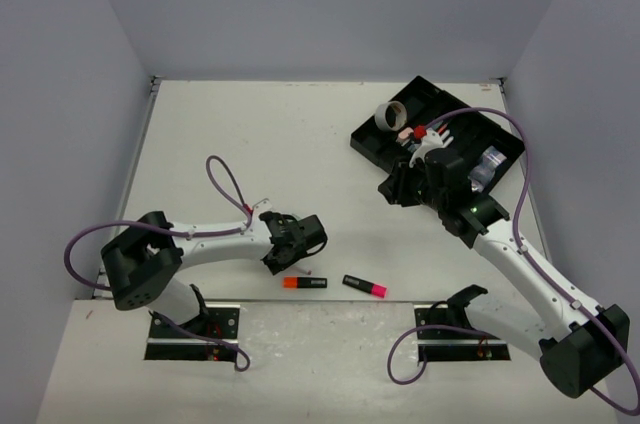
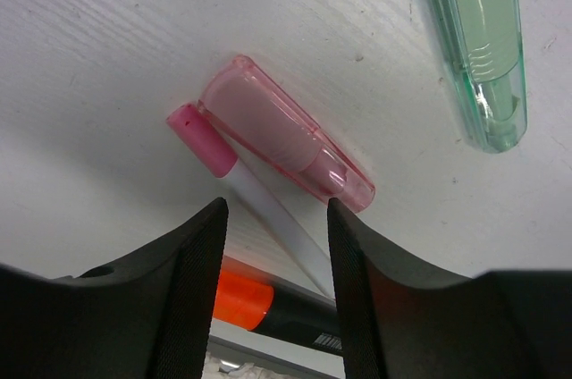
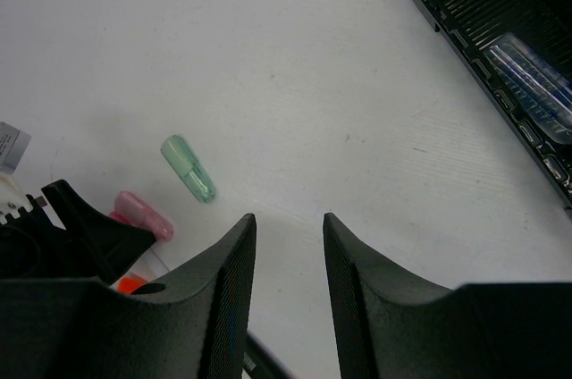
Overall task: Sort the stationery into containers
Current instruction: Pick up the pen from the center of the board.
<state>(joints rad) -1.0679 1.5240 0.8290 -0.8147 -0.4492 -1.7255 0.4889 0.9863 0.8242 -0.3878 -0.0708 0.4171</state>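
My left gripper (image 1: 287, 254) is open and low over the table, its fingers either side of a thin white pen with a pink end (image 2: 259, 202). A clear pink cap (image 2: 286, 133) lies against that pen, and a clear green cap (image 2: 478, 48) lies further off. A black highlighter with an orange end (image 1: 305, 283) lies just beyond the fingers (image 2: 268, 303). A black highlighter with a pink end (image 1: 365, 286) lies to its right. My right gripper (image 1: 397, 186) is open and empty above bare table (image 3: 289, 223). The black divided tray (image 1: 365, 139) holds a grey tape ring (image 1: 391, 117) and shiny cubes (image 1: 487, 166).
The right wrist view shows the tray's edge (image 3: 429, 4) at upper right, the green cap (image 3: 188, 168), the pink cap (image 3: 143, 215) and my left gripper's body (image 3: 71, 227) at lower left. Grey walls enclose the table on three sides.
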